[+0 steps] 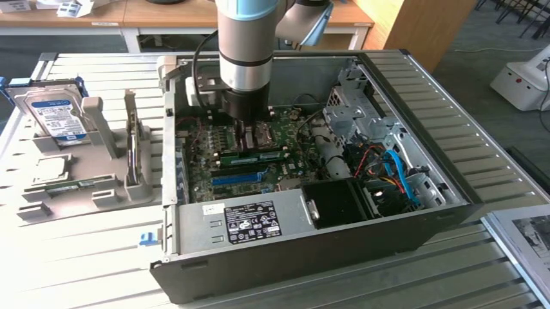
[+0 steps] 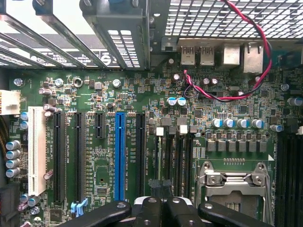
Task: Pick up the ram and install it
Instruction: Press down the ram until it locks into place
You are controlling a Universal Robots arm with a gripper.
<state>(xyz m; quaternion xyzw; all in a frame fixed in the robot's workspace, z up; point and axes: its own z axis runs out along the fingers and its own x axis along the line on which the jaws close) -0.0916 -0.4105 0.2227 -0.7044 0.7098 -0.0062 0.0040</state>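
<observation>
Inside the case (image 1: 429, 212), the closed gripper (image 2: 163, 208) hovered over the board (image 2: 128, 90) (holding the ram (image 1: 254, 156)), at the memory slot.

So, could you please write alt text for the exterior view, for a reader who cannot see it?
A grey robot arm reaches down into an open black computer case, its shut gripper just above the green motherboard. On the exterior view's left, a grey holder carries a silver hard drive.
</observation>
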